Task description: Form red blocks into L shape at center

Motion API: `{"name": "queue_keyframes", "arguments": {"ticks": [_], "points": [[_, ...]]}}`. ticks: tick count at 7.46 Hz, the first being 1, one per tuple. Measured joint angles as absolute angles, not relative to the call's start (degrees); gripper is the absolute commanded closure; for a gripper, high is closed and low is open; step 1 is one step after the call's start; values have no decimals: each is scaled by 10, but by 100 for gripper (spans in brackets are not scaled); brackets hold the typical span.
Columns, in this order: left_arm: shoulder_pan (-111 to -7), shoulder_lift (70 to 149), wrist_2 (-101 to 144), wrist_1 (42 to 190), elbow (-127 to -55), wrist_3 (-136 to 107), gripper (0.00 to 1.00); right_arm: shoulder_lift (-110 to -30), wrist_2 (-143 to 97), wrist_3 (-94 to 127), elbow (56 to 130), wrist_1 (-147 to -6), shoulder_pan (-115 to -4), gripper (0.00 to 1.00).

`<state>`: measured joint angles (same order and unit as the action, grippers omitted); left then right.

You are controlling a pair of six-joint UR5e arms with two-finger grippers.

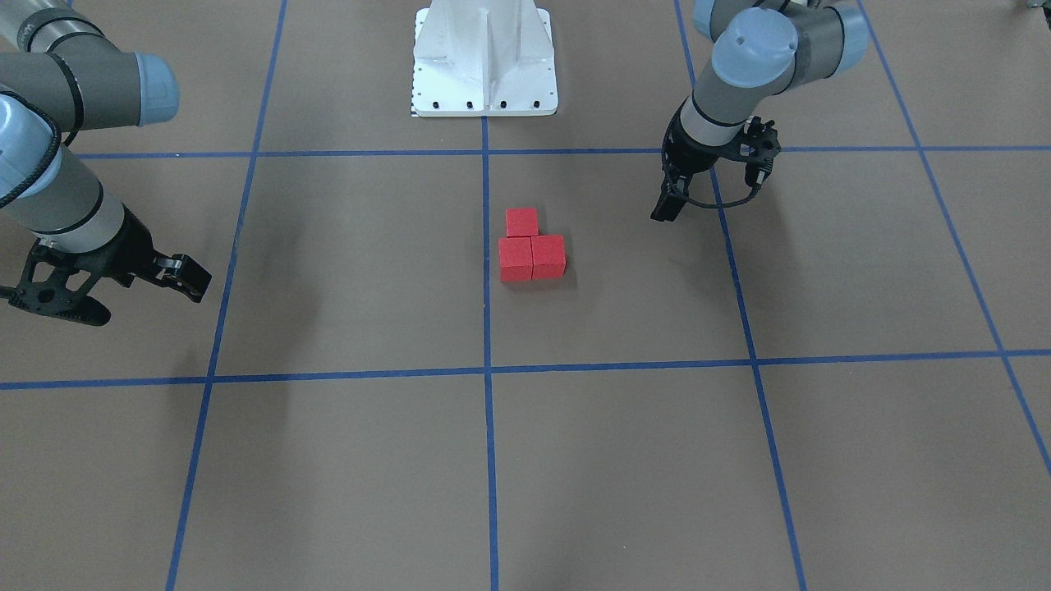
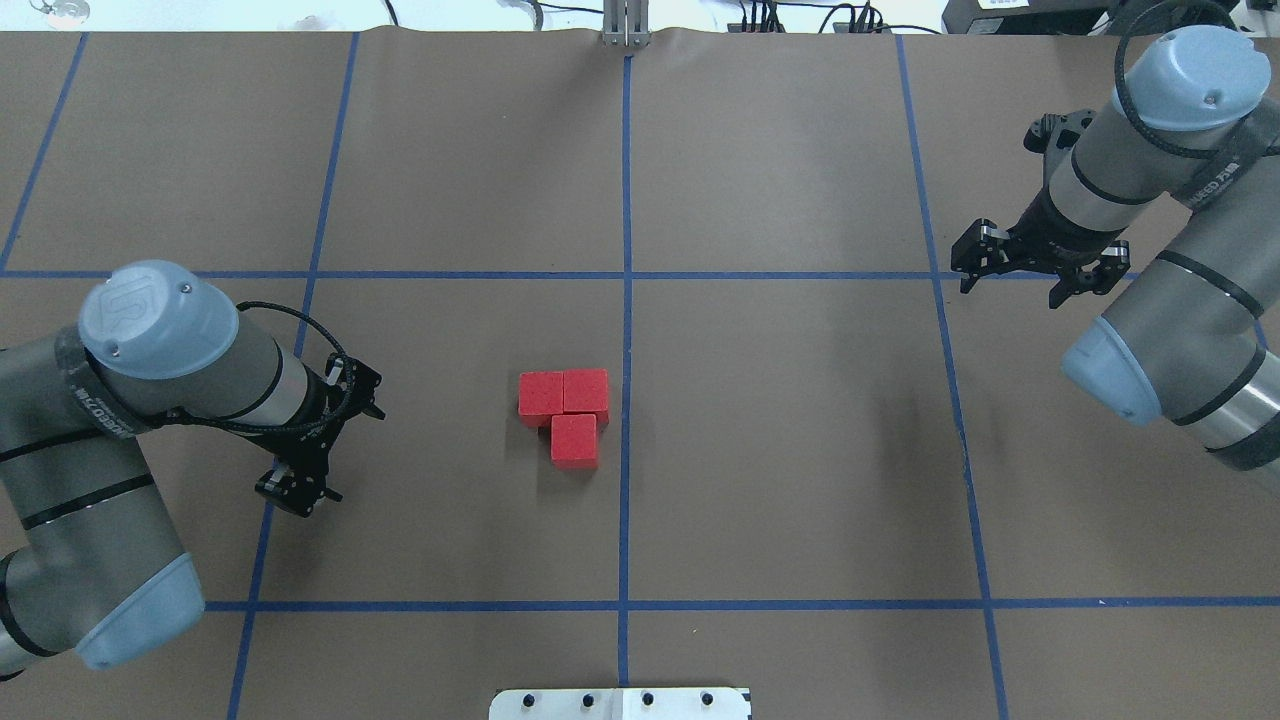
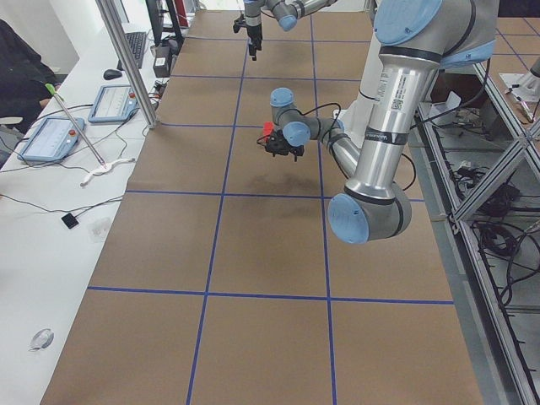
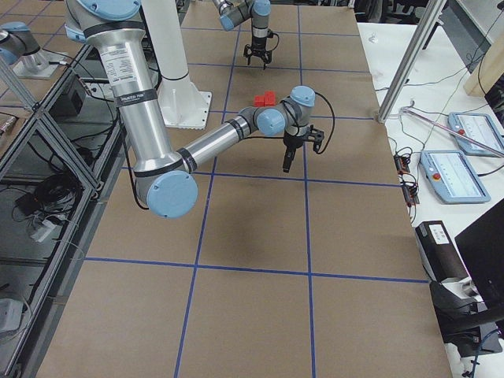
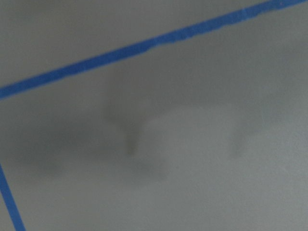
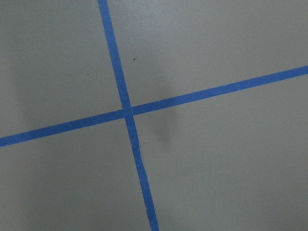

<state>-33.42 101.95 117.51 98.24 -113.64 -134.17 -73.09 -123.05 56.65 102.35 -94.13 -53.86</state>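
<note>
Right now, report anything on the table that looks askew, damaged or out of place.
Only a small thing: of the three red blocks, the block nearest the white base sits slightly sideways of its neighbour, so the L's edges are not flush. The left claw and right claw are open, away from them.

Left gripper (image 2: 335, 440) and right gripper (image 2: 1015, 283) hover, jaws spread.

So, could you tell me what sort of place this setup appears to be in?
Most likely a robotics lab workcell: two robot arms work over a table gridded with blue tape, teach pendants lie on a side bench, and aluminium framing stands alongside.
</note>
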Motion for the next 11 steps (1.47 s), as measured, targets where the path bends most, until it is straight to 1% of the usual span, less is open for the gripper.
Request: {"name": "queue_keyframes", "arguments": {"ticks": [1,3,5,8,9,11], "points": [[-352,993,1184,982,-1161,-1280,0,-733,-1231,558,1024,-941,-545,0],[-426,923,1203,985,-1198,-1077,0,-754,-1241,503,1025,-941,-582,0],[-542,856,1230,988,-1200,-796,0,-789,-1275,394,1024,-942,-654,0],[-723,820,1288,983,-1125,-384,0,-823,-1301,237,991,-942,-753,0],[-760,817,1292,982,-1100,-286,0,-827,-1317,171,969,-943,-789,0],[-800,814,1294,982,-1079,-178,0,-828,-1326,77,944,-945,-828,0]]}}
